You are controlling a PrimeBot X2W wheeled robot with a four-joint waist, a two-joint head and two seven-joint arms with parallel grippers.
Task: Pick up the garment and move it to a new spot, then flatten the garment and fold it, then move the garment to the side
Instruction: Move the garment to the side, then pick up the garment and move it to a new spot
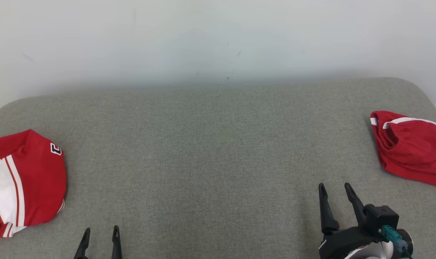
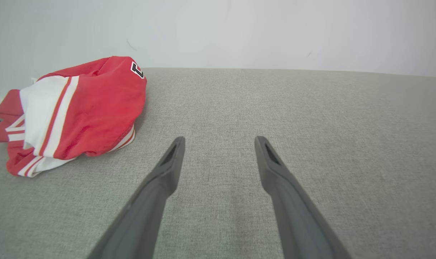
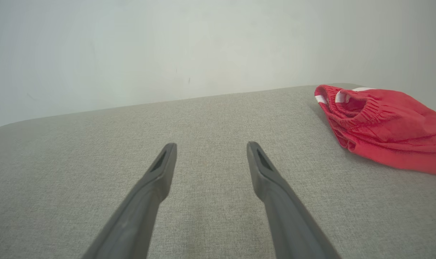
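Observation:
Two red garments lie on the grey cushioned surface [image 1: 210, 154]. A crumpled red and white garment [image 1: 23, 181] with a small number patch sits at the far left edge, also seen as the red and white garment [image 2: 74, 111] in the left wrist view. A red garment [image 1: 410, 147] with an elastic waistband and white trim lies bunched at the far right, the same red garment [image 3: 386, 124] in the right wrist view. My left gripper [image 1: 100, 230] is open at the bottom left, right of the left-hand garment. My right gripper [image 1: 334, 187] is open at the lower right, below the right-hand garment. Neither touches cloth.
A pale wall [image 1: 218, 39] rises right behind the surface's far edge. The surface's corners curve away at the back left and back right. Bare grey fabric stretches between the two garments.

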